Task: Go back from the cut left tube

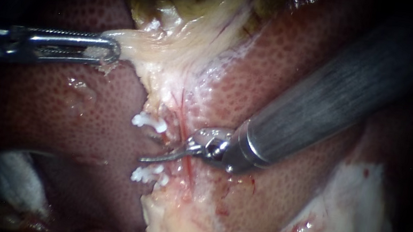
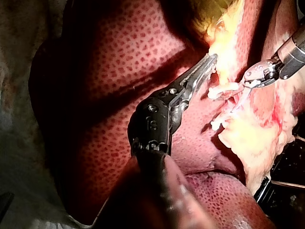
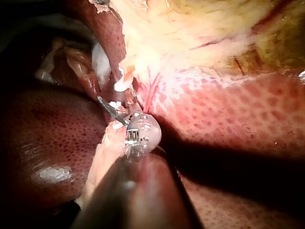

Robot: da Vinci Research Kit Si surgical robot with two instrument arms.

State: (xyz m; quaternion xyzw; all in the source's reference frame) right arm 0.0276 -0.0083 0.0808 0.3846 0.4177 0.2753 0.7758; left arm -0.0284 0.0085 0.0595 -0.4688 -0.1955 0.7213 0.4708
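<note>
- In the endoscope view, the liver (image 1: 45,109) fills most of my field: a dark red, mottled surface on both sides of a pale central strip.
- The gallbladder (image 1: 190,0) lies at the top, yellowish. Pale tissue (image 1: 172,52) runs down from it between the liver surfaces.
- My right instrument (image 1: 149,158) enters from the upper right. Its thick shaft crosses the liver and ends in slim curved blades. The blades lie together with no gap showing, and they grip nothing.
- My left instrument (image 1: 110,53) enters level from the left, well apart from the right one. Its slotted jaws are clenched on an edge of the pale tissue, which is stretched sideways into a point at the jaw tips.
- The cut left tube (image 1: 154,133) sits at the left edge of the pale strip, as two separate ends with a gap between them. The tip of the right blades lies in that gap. I cannot tell whether it touches either end.
- An upper clip (image 1: 150,122), white, sits on the upper end. The lower clips (image 1: 148,176), also white, sit on the lower end, just below the blade tip.
</note>
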